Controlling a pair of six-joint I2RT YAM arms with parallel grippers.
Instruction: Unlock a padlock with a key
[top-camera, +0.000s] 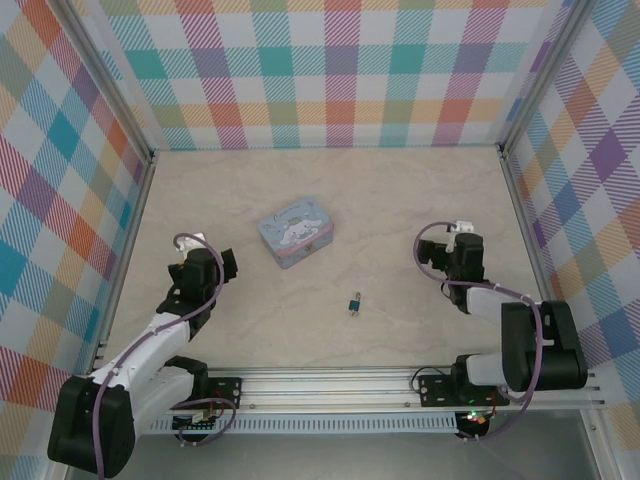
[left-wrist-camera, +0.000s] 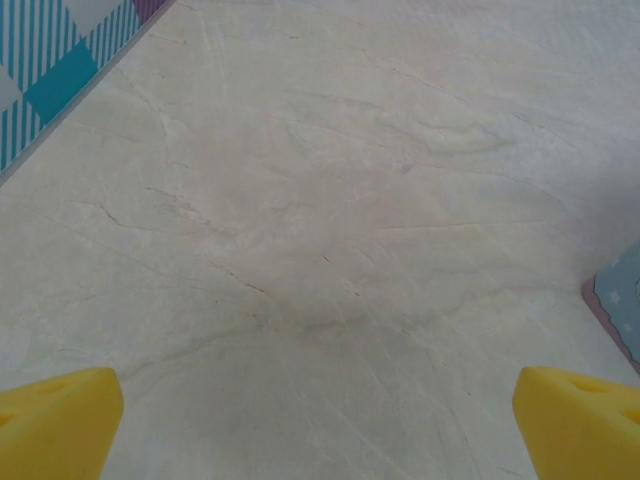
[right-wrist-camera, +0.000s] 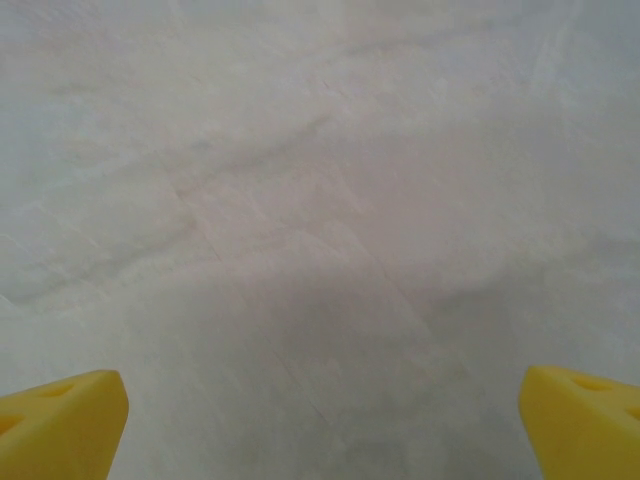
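Note:
The padlock (top-camera: 354, 304), a tiny dark lock with brass and bluish parts, lies on the marble table near the middle, in front of the tin. I cannot make out the key. My left gripper (top-camera: 224, 262) hovers above the table's left side, well away from the padlock. Its yellow fingertips (left-wrist-camera: 60, 420) are far apart, open over bare table. My right gripper (top-camera: 462, 240) sits at the right side, also far from the padlock. Its yellow fingertips (right-wrist-camera: 62, 420) stand wide apart, open and holding nothing.
A pale blue tin (top-camera: 295, 231) with a white cartoon dog stands behind the padlock; its corner (left-wrist-camera: 620, 300) shows at the left wrist view's right edge. Checkered walls (top-camera: 320, 70) close three sides. A metal rail (top-camera: 400, 385) runs along the near edge.

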